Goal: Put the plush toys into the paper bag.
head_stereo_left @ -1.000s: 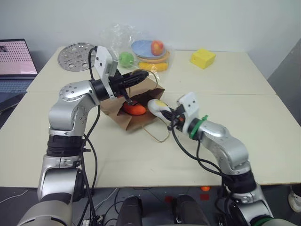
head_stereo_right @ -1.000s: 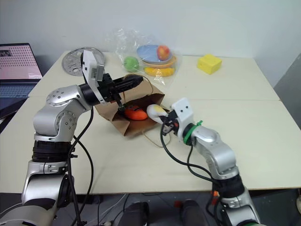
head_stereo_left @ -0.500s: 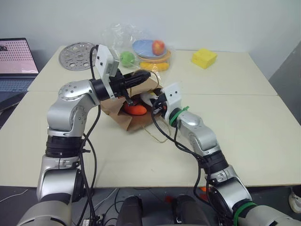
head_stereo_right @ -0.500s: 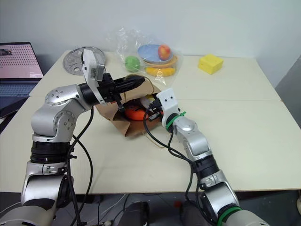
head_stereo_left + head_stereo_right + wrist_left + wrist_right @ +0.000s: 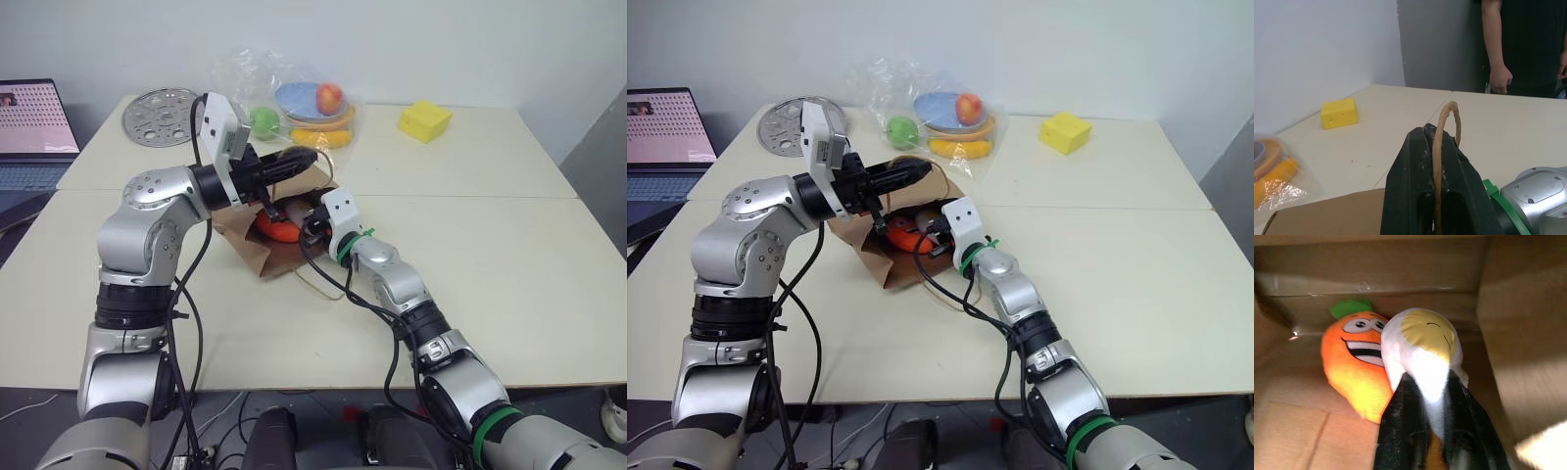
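The brown paper bag (image 5: 257, 253) lies on its side on the table, mouth facing my right arm. My left gripper (image 5: 299, 160) is shut on the bag's upper tan loop handle (image 5: 1449, 110) and holds the mouth up. My right gripper (image 5: 306, 223) reaches into the mouth. Inside, in the right wrist view, the right gripper (image 5: 1427, 382) is shut on the white egg plush toy (image 5: 1425, 340), one finger on each side of its lower part. The orange carrot plush toy (image 5: 1354, 364) lies on the bag's lower wall, touching the egg toy; it also shows as orange in the mouth (image 5: 274, 227).
Behind the paper bag is a clear plastic bag of fruit and plates (image 5: 294, 103). A yellow sponge block (image 5: 424, 120) is at the back right, a perforated metal disc (image 5: 160, 116) at the back left, a laptop (image 5: 34, 127) far left. A person (image 5: 1520, 44) stands beyond the table.
My right arm has stretched forward and to the left, carrying the egg toy from outside the bag into its mouth. The left gripper has kept its hold on the handle.
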`<state>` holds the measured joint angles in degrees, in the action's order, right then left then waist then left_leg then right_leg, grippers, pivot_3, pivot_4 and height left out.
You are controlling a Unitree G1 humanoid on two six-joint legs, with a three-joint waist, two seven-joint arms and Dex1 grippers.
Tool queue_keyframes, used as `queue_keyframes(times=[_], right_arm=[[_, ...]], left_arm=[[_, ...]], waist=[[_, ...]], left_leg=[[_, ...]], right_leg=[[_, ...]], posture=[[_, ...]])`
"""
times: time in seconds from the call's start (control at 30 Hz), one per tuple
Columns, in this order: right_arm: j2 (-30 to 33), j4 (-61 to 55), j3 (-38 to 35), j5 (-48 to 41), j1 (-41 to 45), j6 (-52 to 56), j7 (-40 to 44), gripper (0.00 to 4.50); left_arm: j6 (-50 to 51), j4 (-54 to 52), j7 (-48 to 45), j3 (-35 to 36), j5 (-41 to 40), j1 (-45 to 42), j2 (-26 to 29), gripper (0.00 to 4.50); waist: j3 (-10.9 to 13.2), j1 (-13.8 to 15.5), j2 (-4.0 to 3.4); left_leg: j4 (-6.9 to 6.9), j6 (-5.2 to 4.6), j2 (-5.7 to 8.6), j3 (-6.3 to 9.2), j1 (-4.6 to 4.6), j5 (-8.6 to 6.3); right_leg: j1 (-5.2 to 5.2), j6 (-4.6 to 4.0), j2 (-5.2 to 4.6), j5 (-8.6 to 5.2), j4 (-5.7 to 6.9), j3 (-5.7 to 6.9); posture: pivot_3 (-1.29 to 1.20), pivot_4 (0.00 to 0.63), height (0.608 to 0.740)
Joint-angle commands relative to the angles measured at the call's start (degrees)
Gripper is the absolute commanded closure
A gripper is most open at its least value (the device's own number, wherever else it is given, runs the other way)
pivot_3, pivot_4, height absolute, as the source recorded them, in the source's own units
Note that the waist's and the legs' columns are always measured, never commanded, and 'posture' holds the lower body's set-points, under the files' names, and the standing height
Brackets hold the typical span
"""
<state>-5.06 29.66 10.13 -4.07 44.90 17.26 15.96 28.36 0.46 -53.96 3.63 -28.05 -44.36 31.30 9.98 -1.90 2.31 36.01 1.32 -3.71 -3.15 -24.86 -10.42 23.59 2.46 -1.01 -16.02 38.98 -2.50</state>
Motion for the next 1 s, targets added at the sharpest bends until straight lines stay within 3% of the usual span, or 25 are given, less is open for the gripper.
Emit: queue_keyframes(times=[0.03, 0.17, 0.3, 0.47, 0.63, 0.8, 0.97, 1.0], right_arm=[[0.4, -5.69, -1.19, -0.86, -0.63, 0.46, 0.9, 2.73], [0.28, -14.15, -2.25, -5.55, -4.18, 4.93, 4.33, 1.32], [4.56, -33.43, -2.03, -12.1, -11.59, 16.99, 8.59, 0.03], [12.39, -47.8, -0.17, -18.51, -18.61, 29.66, 12.96, 0.03], [18.03, -50.39, 4.58, -18.15, -22.99, 31.97, 15.54, 0.03], [15.99, -40.48, 7.06, -14.47, -22.26, 27.51, 14.32, 0.03], [14.85, -38.06, 8.08, -13.22, -20.96, 26.95, 14.07, 0.03], [14.78, -38.18, 8.04, -13.33, -20.95, 27.16, 14.26, 0.2]], left_arm=[[-0.32, -2.07, 0.47, 0.98, -0.95, -0.33, 0.04, 4.5], [-0.67, -1.74, 0.79, 0.79, -0.77, -0.36, -0.18, 4.5], [-0.86, -1.3, 1.2, 0.88, -0.44, -0.42, -0.12, 4.5], [-0.84, -1.4, 1.32, 0.94, -0.37, -0.12, 0.06, 4.5], [-0.73, -1.46, 1.41, 0.88, -0.37, -0.1, 0.04, 4.5], [-0.79, -0.84, 1.12, 0.5, -0.17, -0.75, -0.07, 4.5], [-0.48, -0.85, 0.82, 0.65, -0.23, -1.06, 0.43, 4.5], [-0.44, -0.89, 0.81, 0.69, -0.21, -1.06, 0.53, 4.5]], waist=[[0.0, 0.02, 0.0], [0.0, 0.04, 0.0], [0.0, 0.25, 0.0], [0.0, 0.19, 0.0], [0.0, 0.01, 0.0], [0.0, 0.06, 0.0], [-0.01, 0.1, 0.01], [-0.01, 0.11, 0.01]], left_leg=[[-0.01, 0.0, 0.0, 0.0, 0.0, 0.0], [-0.03, 0.0, 0.0, 0.01, 0.0, 0.0], [-0.05, 0.01, 0.0, 0.07, -0.05, -0.01], [0.0, 0.02, 0.02, 0.04, -0.03, -0.01], [0.01, 0.0, -0.01, 0.05, 0.02, 0.0], [0.04, 0.0, 0.0, 0.03, 0.03, 0.0], [0.04, 0.0, 0.03, 0.0, 0.0, 0.0], [0.04, 0.0, 0.03, -0.01, 0.0, 0.0]], right_leg=[[0.0, 0.0, 0.0, 0.0, 0.0, 0.0], [0.01, 0.0, 0.0, 0.0, 0.0, 0.01], [0.01, 0.0, -0.01, 0.0, -0.02, 0.07], [-0.03, 0.0, -0.03, 0.0, -0.03, 0.03], [-0.03, -0.01, 0.01, -0.01, -0.01, 0.02], [-0.03, 0.0, 0.03, -0.01, -0.02, -0.01], [-0.04, 0.0, 0.01, -0.02, -0.08, -0.04], [-0.04, 0.0, 0.01, -0.02, -0.08, -0.04]], posture=[[0.0, 0.15, 0.74], [0.0, 0.15, 0.74], [0.0, 0.15, 0.74], [0.0, 0.15, 0.74], [0.0, 0.15, 0.74], [0.0, 0.15, 0.74], [0.0, 0.15, 0.74], [0.0, 0.15, 0.74]])
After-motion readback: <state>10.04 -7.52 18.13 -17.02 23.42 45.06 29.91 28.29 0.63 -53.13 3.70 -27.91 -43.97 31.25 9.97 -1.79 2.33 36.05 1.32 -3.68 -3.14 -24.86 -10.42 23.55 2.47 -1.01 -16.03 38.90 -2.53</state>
